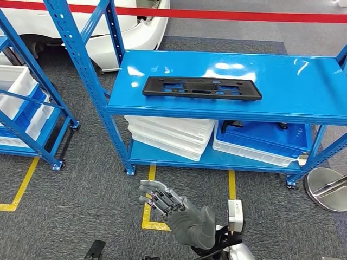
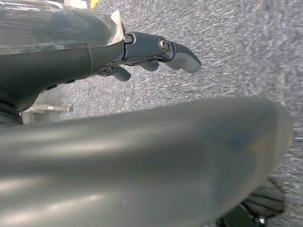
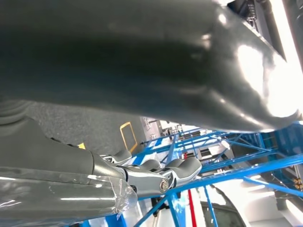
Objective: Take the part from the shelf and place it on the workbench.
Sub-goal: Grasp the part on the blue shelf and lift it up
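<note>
A: Where is the part (image 1: 201,88)?
B: Flat on the blue shelf (image 1: 286,81), far from the right hand (image 1: 180,212). That hand is empty, fingers apart.
A: So?
B: Reach up slowly, grip its near edge.

Black flat part (image 1: 201,88) lying on blue shelf (image 1: 286,81) top.

A long flat black plastic part (image 1: 201,88) with cut-out openings lies on the glossy blue metal shelf (image 1: 286,81), toward its front edge. On the lower tier sit stacked white plastic trays (image 1: 169,135) beside a blue and white tray (image 1: 262,142). Below, over grey carpet (image 1: 94,189) marked with yellow tape lines (image 1: 231,184), the grey right hand (image 1: 180,214) hovers with fingers extended and apart, holding nothing
</note>
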{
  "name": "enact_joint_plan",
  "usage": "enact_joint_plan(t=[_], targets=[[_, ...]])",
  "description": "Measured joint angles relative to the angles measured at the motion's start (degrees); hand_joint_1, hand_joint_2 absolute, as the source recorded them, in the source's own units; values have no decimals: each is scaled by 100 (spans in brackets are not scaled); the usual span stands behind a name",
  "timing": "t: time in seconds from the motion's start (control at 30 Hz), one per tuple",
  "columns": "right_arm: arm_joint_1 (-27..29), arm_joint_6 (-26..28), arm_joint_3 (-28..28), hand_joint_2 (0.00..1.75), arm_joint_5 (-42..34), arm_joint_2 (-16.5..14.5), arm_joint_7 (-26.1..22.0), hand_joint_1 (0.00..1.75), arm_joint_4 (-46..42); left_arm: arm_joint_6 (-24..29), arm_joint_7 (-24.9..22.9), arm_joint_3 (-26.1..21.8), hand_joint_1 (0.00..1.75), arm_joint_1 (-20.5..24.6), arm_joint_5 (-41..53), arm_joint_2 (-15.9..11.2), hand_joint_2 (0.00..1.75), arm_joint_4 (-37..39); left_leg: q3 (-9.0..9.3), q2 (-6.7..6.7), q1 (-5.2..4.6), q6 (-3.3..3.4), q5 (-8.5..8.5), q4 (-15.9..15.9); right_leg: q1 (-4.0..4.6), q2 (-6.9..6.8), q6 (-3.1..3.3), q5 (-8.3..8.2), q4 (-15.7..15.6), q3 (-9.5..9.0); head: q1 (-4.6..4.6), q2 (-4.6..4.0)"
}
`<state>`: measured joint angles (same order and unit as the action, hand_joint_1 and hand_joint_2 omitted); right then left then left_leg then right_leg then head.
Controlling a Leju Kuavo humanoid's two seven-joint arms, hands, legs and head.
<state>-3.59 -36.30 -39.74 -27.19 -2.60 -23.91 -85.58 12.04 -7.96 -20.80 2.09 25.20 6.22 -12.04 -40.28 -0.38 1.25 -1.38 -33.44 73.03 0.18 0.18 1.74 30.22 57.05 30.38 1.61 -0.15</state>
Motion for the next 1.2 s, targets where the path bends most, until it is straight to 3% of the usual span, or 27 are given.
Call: enact_joint_plan(t=[0.07, 0.1, 0.13, 0.27, 0.33, 0.4, 0.47, 0.5, 0.53, 0.6, 0.63, 0.67, 0.73, 0.8, 0.87, 0.93, 1.0, 1.03, 1.07, 1.13, 1.17, 1.2], targets=[[-1, -2, -1, 0, 0, 1, 1, 0, 3, 0, 0, -1, 0, -2, 0, -1, 0, 4, 235, 12, 2, -5, 499, -660, -9, 6, -56, 135, -3, -180, -2, 0], [-4, -2, -2, 0, -2, 2, 1, 0, 5, 1, 1, -1, 0, -2, 0, -1, 0, 10, 363, 17, -4, 8, 631, -952, -7, 9, -93, 195, 5, -244, -4, -1], [-8, -4, -3, 0, -4, 3, 1, 0, 6, 1, 3, -1, 0, 5, 0, -1, 0, 17, 453, 15, -16, 46, 648, -1141, -3, 9, -130, 241, 5, -277, -7, -1], [-20, -13, -5, 0, -9, 4, 2, 0, -1, 5, -3, -6, 0, 0, 1, -5, 0, 26, 613, -13, -16, 238, 441, -1323, 1, 6, -239, 293, 83, -299, -12, 0], [-33, -18, -6, 0, -10, 5, 2, 0, -6, 3, -1, -7, 0, 2, 2, -5, 0, 26, 756, -19, 7, 292, 371, -1373, -13, 2, -298, 377, 560, -56, -33, 0], [-30, -20, -7, 0, -11, 9, 2, 0, -6, 2, 1, -8, 0, 4, 2, -4, 0, 26, 883, -19, 9, 309, 269, -1396, -28, -1, -346, 577, 1331, 479, -51, 0], [-16, -20, -8, 0, -11, 14, 2, 0, -4, 2, 1, -9, 0, -11, 1, -4, 0, 26, 1036, -24, 6, 305, 139, -1399, -30, -2, -352, 699, 1734, 927, -51, 0], [-14, -20, -9, 0, -11, 17, 2, 0, -3, 1, 4, -10, 0, -19, 1, -4, 0, 26, 1133, -31, 3, 303, 67, -1401, -26, -2, -336, 627, 1657, 1022, -51, -1], [-13, -21, -9, 0, -11, 20, 2, 0, -3, 0, 9, -11, 0, -22, 1, -3, 0, 26, 1241, -40, -2, 299, -11, -1405, -15, -1, -301, 432, 1405, 1041, -51, -1], [-9, -24, -11, 0, -12, 37, 2, 0, 4, -2, 21, -11, 0, -31, 1, 8, 0, 33, 1436, -60, -5, 274, -157, -1434, 35, 8, -198, -192, 769, 999, -44, -1], [-4, -28, -13, 0, -13, 50, 2, 0, 11, 1, 25, -11, 0, -30, 1, 15, 0, 38, 1506, -70, -3, 244, -215, -1466, 65, 17, -144, -407, 551, 970, -42, -1], [0, -31, -15, 0, -15, 61, 2, 0, 16, 1, 26, -11, 0, -27, 2, 20, 0, 44, 1570, -77, -1, 211, -249, -1512, 87, 25, -103, -519, 441, 955, -36, -1], [-13, -36, -23, 0, -19, 69, -1, 0, 19, -1, 29, -11, 0, -1, 4, 25, 0, 48, 1652, -80, -8, 138, -219, -1572, 92, 30, -42, -447, 345, 854, -33, 0], [-26, -37, -31, 0, -22, 66, -6, 0, 16, -3, 34, -11, 0, 24, 5, 25, 0, 48, 1590, -64, -21, 104, -107, -1318, 58, 24, 6, -386, 191, 645, -22, 0], [-24, -40, -39, 0, -21, 66, -6, 0, 24, -4, 42, -12, 0, 40, 5, 25, 0, 48, 1240, -49, -26, 88, -142, -680, 28, 16, 40, -303, 49, 402, -9, -1], [-22, -44, -44, 0, -21, 66, -4, 0, 40, -4, 44, -14, 0, 21, 4, 24, 0, 48, 763, -44, -26, 57, -489, -136, 22, 21, 63, -173, -12, 186, 1, -1], [-18, -46, -47, 0, -22, 66, -4, 0, 51, -3, 43, -19, 0, -5, 3, 19, 0, 48, 464, -40, -24, 32, -748, -108, 20, 45, 63, -7, -30, -49, 4, 0], [-17, -47, -49, 0, -22, 66, -4, 0, 53, -3, 44, -21, 0, -12, 3, 17, 0, 48, 404, -37, -24, 30, -665, -297, 20, 55, 53, 84, -32, -178, 6, 0], [-16, -49, -52, 0, -22, 66, -4, 0, 53, -2, 45, -24, 0, -17, 4, 16, 0, 49, 376, -32, -24, 40, -387, -578, 19, 58, 35, 182, -34, -307, 4, 0], [-14, -51, -64, 0, -23, 68, -7, 0, 65, -3, 48, -29, 0, -35, 5, 16, 0, 58, 361, -15, -46, 91, 325, -1042, 23, 68, -18, 350, -19, -529, -5, 0], [-14, -52, -72, 0, -25, 69, -7, 0, 73, -3, 46, -31, 0, -37, 4, 16, 0, 63, 367, -6, -69, 131, 573, -1154, 21, 76, -56, 410, -16, -587, -10, -1], [-19, -57, -79, 0, -26, 70, -9, 0, 77, -4, 49, -33, 0, -31, 4, 16, 0, 67, 375, 0, -97, 173, 660, -1177, 12, 85, -95, 449, -21, -622, -13, -1]])
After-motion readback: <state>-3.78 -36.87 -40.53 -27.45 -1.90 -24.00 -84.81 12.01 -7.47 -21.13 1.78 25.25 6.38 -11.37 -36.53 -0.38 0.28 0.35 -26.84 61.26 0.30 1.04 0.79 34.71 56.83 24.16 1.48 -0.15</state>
